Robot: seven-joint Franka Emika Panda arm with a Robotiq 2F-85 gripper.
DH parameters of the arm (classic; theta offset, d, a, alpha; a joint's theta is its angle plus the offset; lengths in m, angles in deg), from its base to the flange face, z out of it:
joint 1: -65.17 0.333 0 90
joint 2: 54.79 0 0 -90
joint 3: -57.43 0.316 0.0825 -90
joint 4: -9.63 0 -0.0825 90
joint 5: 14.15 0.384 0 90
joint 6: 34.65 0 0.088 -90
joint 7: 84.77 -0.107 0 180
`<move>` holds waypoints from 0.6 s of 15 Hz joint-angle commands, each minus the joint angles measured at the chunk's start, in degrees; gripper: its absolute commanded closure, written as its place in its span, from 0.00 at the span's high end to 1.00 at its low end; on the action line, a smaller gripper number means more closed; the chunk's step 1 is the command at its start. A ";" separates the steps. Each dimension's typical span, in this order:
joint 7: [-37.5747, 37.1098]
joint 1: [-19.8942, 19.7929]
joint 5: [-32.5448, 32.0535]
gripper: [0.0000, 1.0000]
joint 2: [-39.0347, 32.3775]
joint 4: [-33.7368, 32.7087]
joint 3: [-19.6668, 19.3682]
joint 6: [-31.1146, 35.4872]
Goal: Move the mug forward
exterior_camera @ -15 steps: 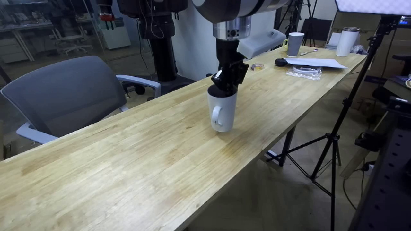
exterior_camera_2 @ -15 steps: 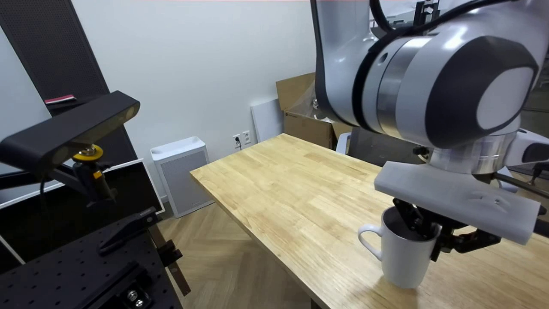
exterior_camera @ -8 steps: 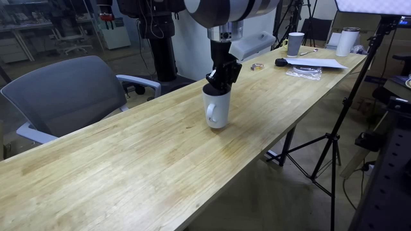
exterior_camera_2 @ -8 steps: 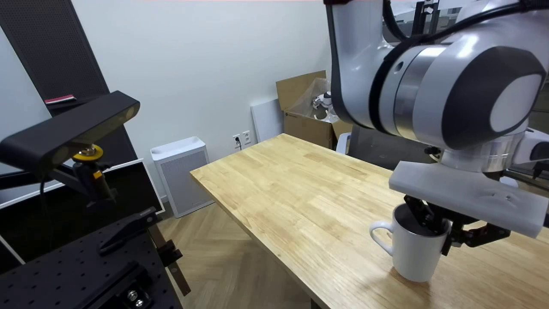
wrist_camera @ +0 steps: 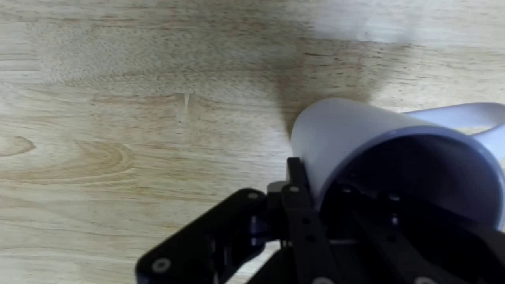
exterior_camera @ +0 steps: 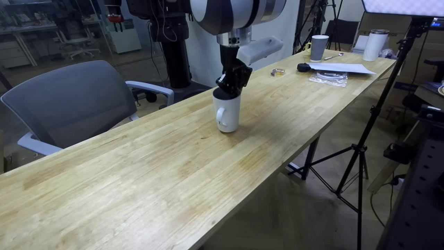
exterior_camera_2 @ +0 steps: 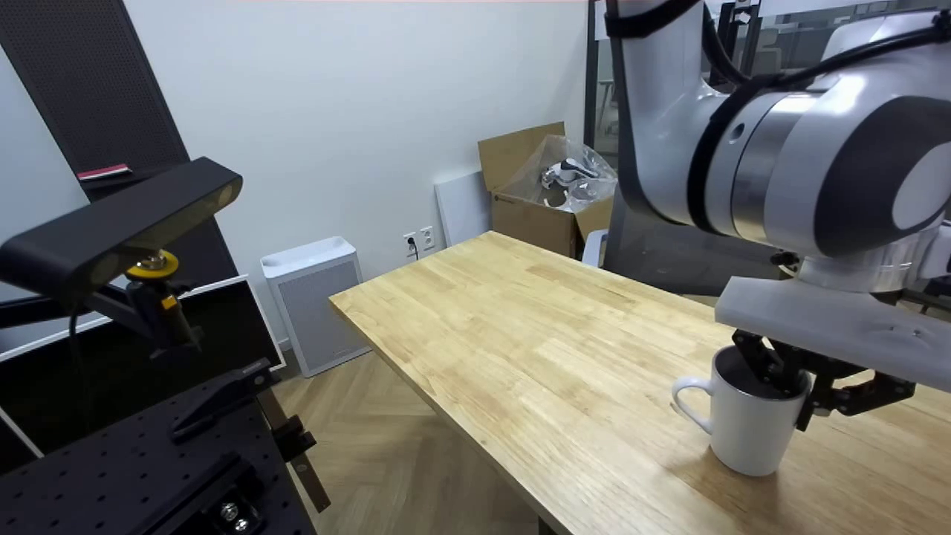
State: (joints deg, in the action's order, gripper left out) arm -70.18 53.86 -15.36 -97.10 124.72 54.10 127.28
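Observation:
The white mug (exterior_camera: 231, 111) with a dark inside stands near upright at mid-table in an exterior view. It also shows in an exterior view (exterior_camera_2: 752, 425), its looped handle on the left. My gripper (exterior_camera: 233, 92) is at the mug's rim, shut on its wall. In the wrist view, the mug (wrist_camera: 347, 122) is at right, with one finger of the gripper (wrist_camera: 317, 187) outside the wall and the other inside the opening. The inner fingertip is hidden in the dark. The mug's base is on or just above the table; I cannot tell which.
Far along the wooden table (exterior_camera: 166, 173) are a grey-white cup (exterior_camera: 318, 48), white tumbler (exterior_camera: 374, 46), paper (exterior_camera: 343, 68), plastic bag (exterior_camera: 329, 80), black object (exterior_camera: 304, 67), spoon (exterior_camera: 333, 56) and small item (exterior_camera: 277, 72). A chair (exterior_camera: 73, 104) stands at one long edge; a tripod (exterior_camera: 367, 139) beyond the opposite edge.
The gripper and mug have moved together across the table toward the chair-side edge. The mug has stayed near upright, with the fingers on its rim throughout.

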 commanded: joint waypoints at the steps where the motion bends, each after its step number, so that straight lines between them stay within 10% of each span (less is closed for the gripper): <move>1: -0.39 -1.30 0.05 0.02 -2.01 -4.70 2.09 -3.04; 9: 0.25 -2.66 0.62 0.02 -3.92 -6.62 3.95 -4.39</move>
State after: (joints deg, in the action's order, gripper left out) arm -70.05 52.39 -15.24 -100.23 119.91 56.80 124.20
